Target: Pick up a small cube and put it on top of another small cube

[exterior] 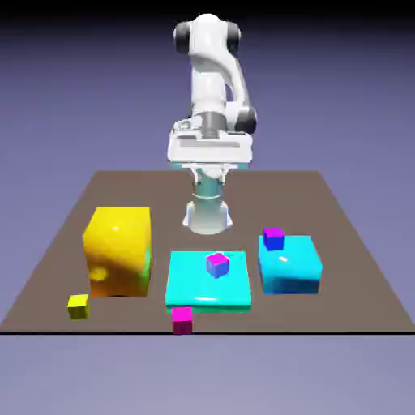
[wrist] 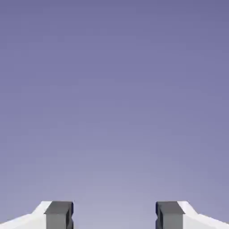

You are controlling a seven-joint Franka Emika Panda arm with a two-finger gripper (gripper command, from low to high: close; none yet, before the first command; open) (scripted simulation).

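Note:
The small cube (exterior: 78,306), tiny and plain yellow, lies near the table's front edge at the exterior view's left. A tiny magenta cube (exterior: 182,320) sits at the front edge near the middle. My gripper (exterior: 211,156) hangs high above the back of the table, far from both cubes. In the hand view my gripper (wrist: 114,215) is open: its two grey fingertips (wrist: 58,214) stand wide apart with nothing between them, and only the plain backdrop shows beyond them.
A large glossy yellow block (exterior: 117,251) stands just behind the small yellow cube. A flat cyan slab (exterior: 209,288) in the middle carries a small purple cube (exterior: 217,264). A cyan block (exterior: 289,266) at the right carries another purple cube (exterior: 274,237).

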